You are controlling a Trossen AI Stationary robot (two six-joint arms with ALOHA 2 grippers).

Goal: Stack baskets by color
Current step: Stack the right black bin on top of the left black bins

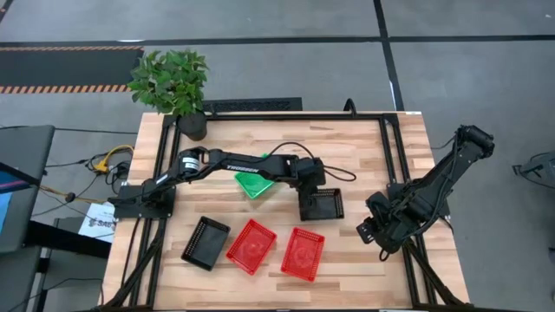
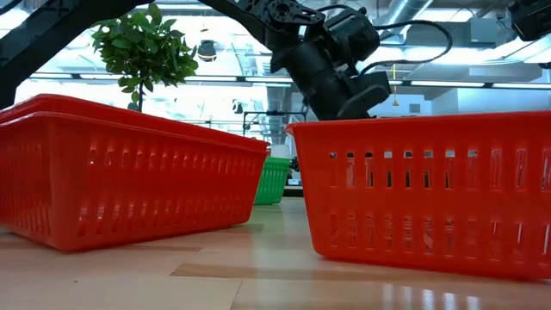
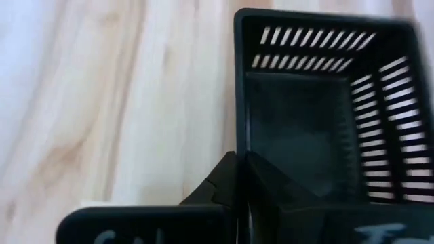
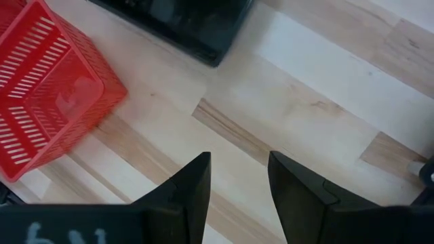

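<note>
My left gripper reaches to the middle of the table and is shut on a black basket. A green basket lies just left of it, partly under the arm. Nearer the front edge lie a second black basket and two red baskets, each on its base. In the low view the two red baskets fill the front and hide the left gripper's fingertips. My right gripper hangs open over bare wood at the table's right. My left gripper has one wall of the black basket between its two fingers, near the basket's left end. One finger is inside the basket and one outside. The fingers slant down from the table's left. The basket stands upright, its opening up, and appears to rest on the table.
A potted plant stands at the table's far left corner. A black metal frame runs along the table's edges. Bare wood shows between the black basket and my right arm, and along the far side.
</note>
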